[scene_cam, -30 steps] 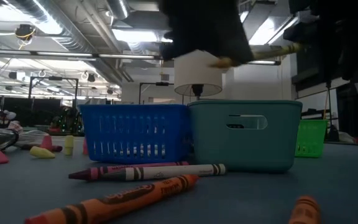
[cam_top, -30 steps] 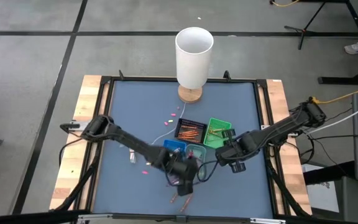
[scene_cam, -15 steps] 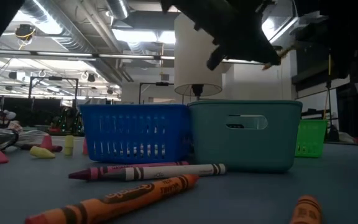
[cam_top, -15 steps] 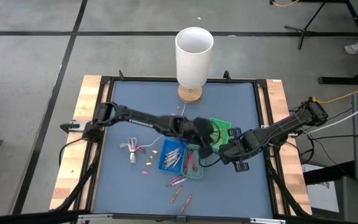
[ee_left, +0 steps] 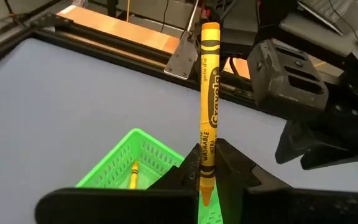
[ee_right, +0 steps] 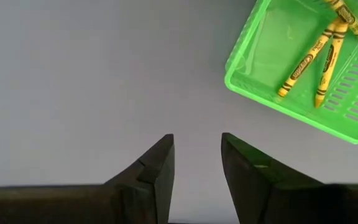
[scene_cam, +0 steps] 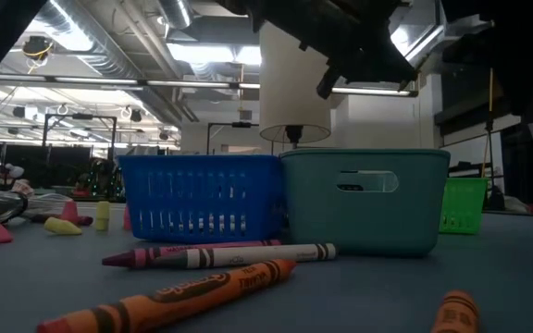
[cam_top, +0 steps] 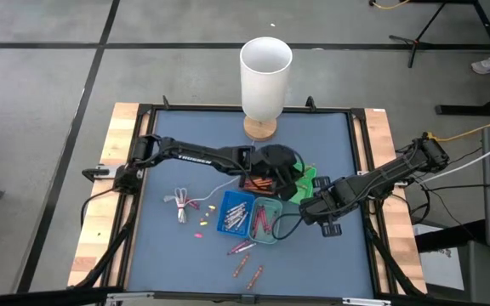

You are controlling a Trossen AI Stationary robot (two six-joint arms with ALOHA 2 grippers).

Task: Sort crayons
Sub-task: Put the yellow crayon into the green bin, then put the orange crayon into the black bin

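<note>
Left wrist view: left claw [ee_left: 207, 177] pinching yellow crayon [ee_left: 209, 99] upright above green tray [ee_left: 126, 165]; right claw [ee_right: 196, 163] spread, empty.

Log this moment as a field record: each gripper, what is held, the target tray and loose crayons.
left gripper: shut on a yellow crayon, above the green slotted tray
right gripper: open, empty, hovering over bare blue-grey mat beside the green tray
green tray contents: yellow crayons
loose crayons: orange crayon, white crayon and dark red crayon on the mat in front of the blue basket and teal bin
</note>
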